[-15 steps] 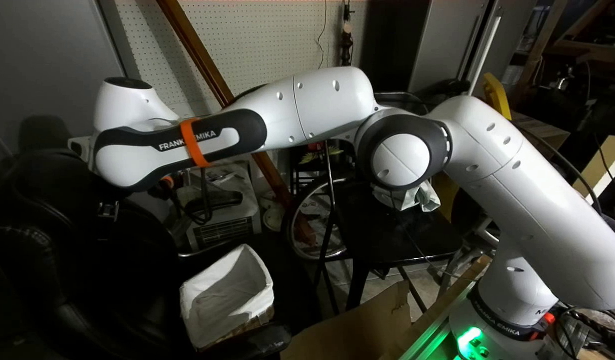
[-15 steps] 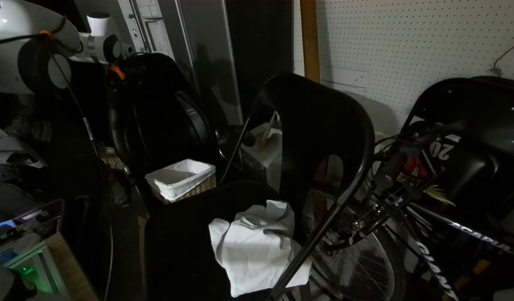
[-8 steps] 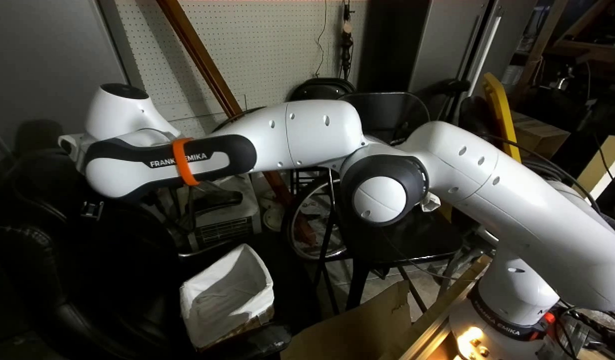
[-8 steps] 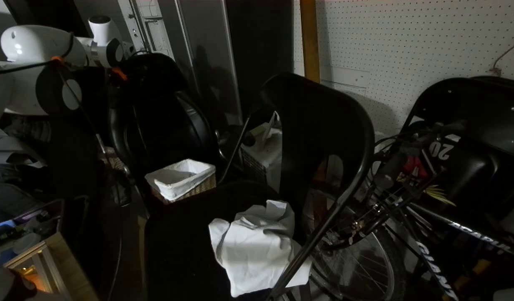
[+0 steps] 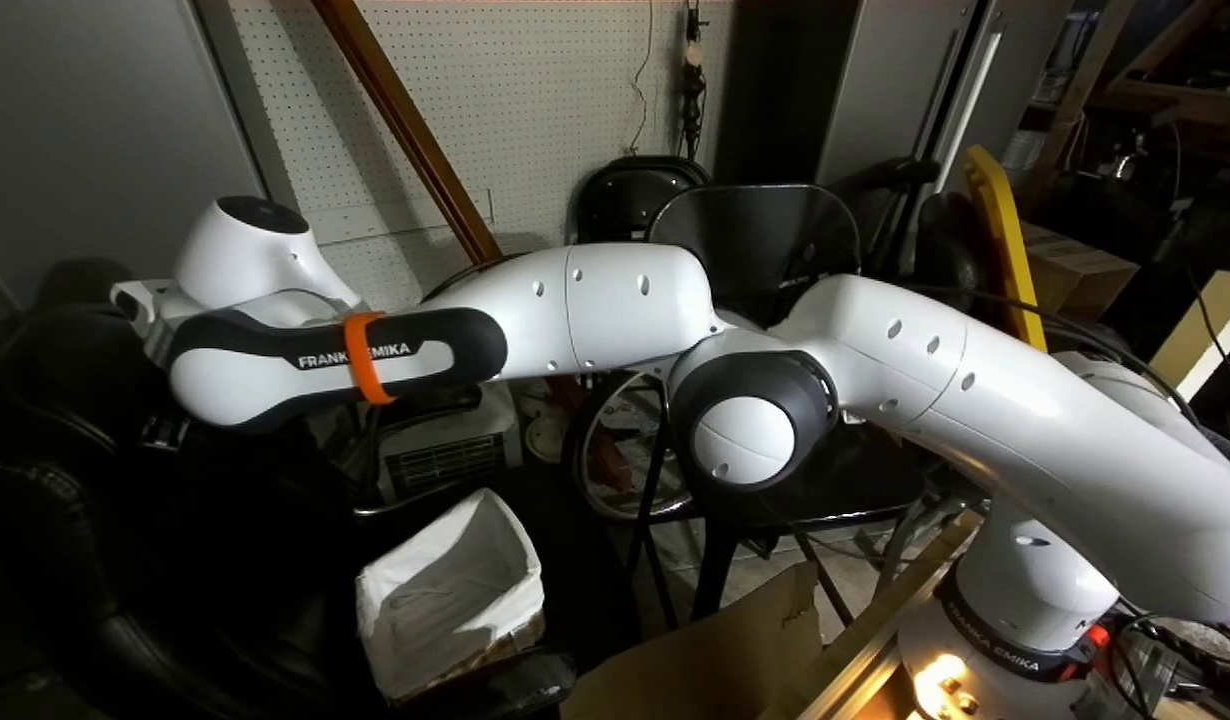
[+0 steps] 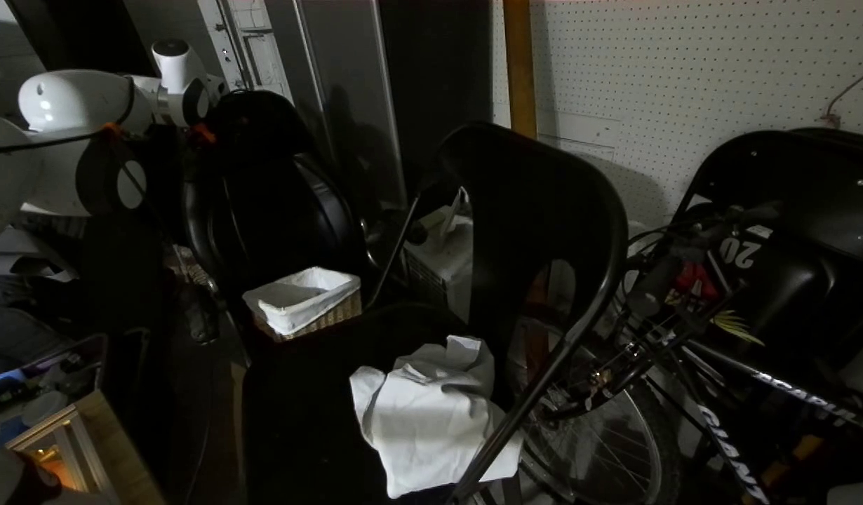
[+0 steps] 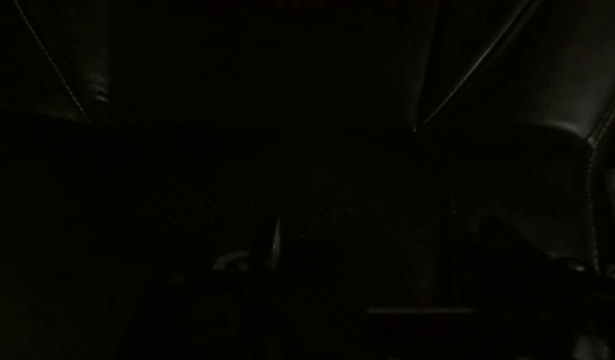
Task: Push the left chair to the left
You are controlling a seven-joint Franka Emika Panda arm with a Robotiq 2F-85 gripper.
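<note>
Blending into the padded black chair [image 6: 277, 210], fingers [image 7: 267, 245] barely show.

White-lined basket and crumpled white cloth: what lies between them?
Part of the metal-framed chair's black seat lies between the basket and the cloth, as an exterior view shows.

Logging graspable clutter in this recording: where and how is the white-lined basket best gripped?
Probably by the lined rim of the basket, on the side away from the office chair's backrest, coming from above and pinching it: the top is open, that side looks thin, and the backrest rises behind the opposite side.
</note>
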